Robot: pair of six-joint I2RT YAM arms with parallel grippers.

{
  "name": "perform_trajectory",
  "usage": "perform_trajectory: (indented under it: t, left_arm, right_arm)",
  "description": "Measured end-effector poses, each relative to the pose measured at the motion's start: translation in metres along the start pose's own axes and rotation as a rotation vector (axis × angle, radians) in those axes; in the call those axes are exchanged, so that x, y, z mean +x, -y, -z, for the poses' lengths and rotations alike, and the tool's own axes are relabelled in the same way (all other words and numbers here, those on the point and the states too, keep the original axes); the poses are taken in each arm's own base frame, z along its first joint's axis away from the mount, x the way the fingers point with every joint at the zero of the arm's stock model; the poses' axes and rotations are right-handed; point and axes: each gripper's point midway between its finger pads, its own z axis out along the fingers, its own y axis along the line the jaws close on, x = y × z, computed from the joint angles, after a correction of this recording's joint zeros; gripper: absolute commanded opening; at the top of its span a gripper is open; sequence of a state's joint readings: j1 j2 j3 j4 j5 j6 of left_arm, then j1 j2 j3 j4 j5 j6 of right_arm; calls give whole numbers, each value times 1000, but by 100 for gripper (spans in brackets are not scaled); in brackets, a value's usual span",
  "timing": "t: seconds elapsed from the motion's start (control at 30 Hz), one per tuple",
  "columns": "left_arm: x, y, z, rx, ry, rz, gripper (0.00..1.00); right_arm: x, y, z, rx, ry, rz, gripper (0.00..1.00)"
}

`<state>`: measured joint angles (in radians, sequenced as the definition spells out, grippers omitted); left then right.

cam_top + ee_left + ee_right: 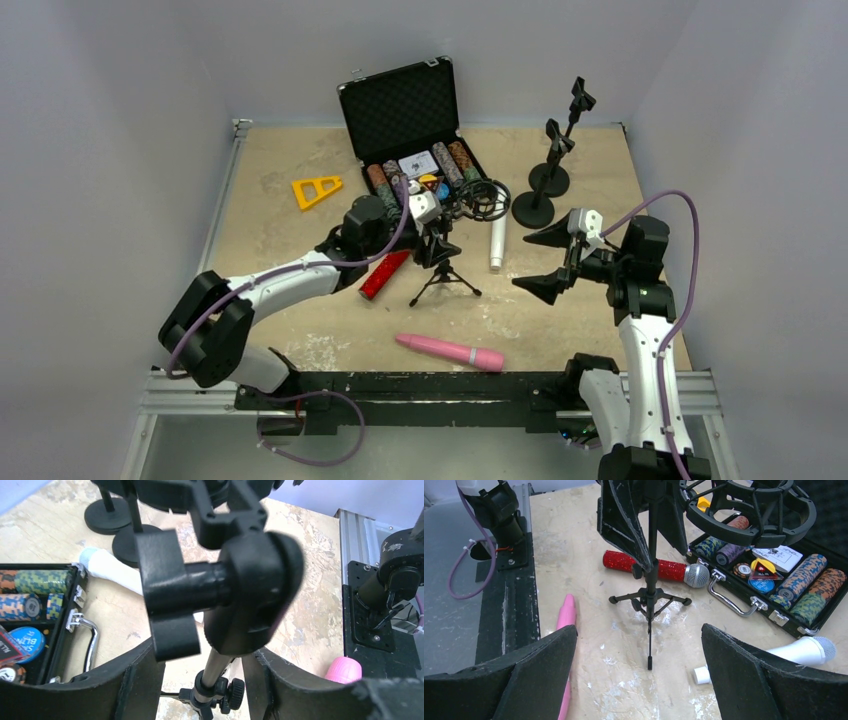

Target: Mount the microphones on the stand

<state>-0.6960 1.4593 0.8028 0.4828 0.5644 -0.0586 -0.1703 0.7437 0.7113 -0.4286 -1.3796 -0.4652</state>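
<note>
Microphones all loose on counter (270,215), none mounted: red one (385,273) beside stand (443,272), white one (496,243) behind, pink one (450,351) nearest me | left tool (205,652) open astride stand pole, gripping nothing, letting go of it | right tool (520,262) wide open, empty.

From above, the left arm (290,280) hides one end of the red microphone (385,275).

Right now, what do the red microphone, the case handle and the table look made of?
The red microphone: glitter-coated body, sparkly; its head looks like silver metal mesh. The case handle: shiny metal, probably chromed, going by the bright reflections. The table: mottled beige board, matte, scuffed white; wood or composite, cannot tell.
</note>
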Motion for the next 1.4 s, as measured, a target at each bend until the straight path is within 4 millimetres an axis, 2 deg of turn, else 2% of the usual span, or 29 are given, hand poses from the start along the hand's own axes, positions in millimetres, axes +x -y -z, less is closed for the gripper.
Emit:
perform_trajectory:
  t: [0.13,0.23,0.27,0.43,0.67,0.8,0.9,1.03,1.2,1.4]
  left_arm:
    - [-12,3,9,-15,13,-10,75]
    - [-24,5,19,-37,25,-28,92]
    - [-29,5,23,-45,28,-35,95]
    - [-43,13,45,-82,40,-50,98]
    - [-45,25,84,-142,13,-61,99]
    - [-40,19,114,-257,-31,-34,99]
    - [-25,9,136,-379,-94,21,99]
    - [4,-6,152,-510,-195,122,99]
    - [59,-21,155,-623,-377,283,99]
    - [114,-31,155,-693,-566,396,99]
  right_arm:
    - [0,0,0,1,0,-1,99]
    - [0,0,0,1,-1,1,99]
    - [0,-1,0,1,0,5,99]
    - [1,-1,1,1,-3,12,99]
    - [4,-2,1,3,-8,16,99]
    - [6,0,2,18,-17,16,98]
    - [7,2,2,27,-22,19,98]
    - [7,3,3,34,-26,22,98]
    - [12,6,3,52,-38,18,98]
    - [16,10,3,63,-49,5,98]
